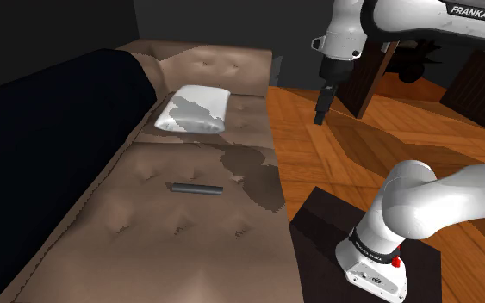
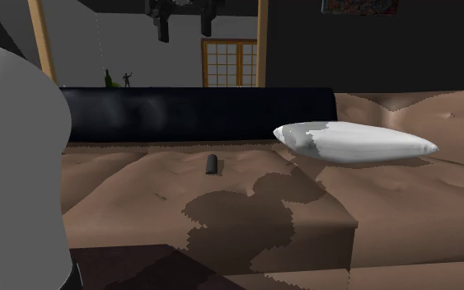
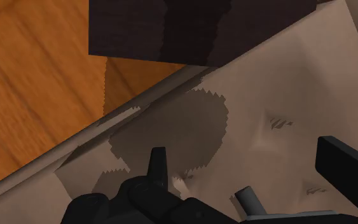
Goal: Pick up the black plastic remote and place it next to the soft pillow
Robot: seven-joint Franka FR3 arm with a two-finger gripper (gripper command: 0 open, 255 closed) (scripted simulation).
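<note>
Hand hangs high by the couch's floor-side edge, well apart from the remote; wrist view shows its fingers standing apart with nothing between them.

Step in hand, as I judge it: the approach, grasp not yet begun. To do it well: carry the hand over the remote's middle; turn the wrist so the fingers straddle the narrow width, not the length; come down straight; expect the soft seat to give, so close only once the fingers are low on both long sides.

Remote: slim dark grey bar lying flat on the brown tufted seat, alone, well apart from the pillow; the pillow is white with grey patches, further up the seat in the shoulder view.
</note>
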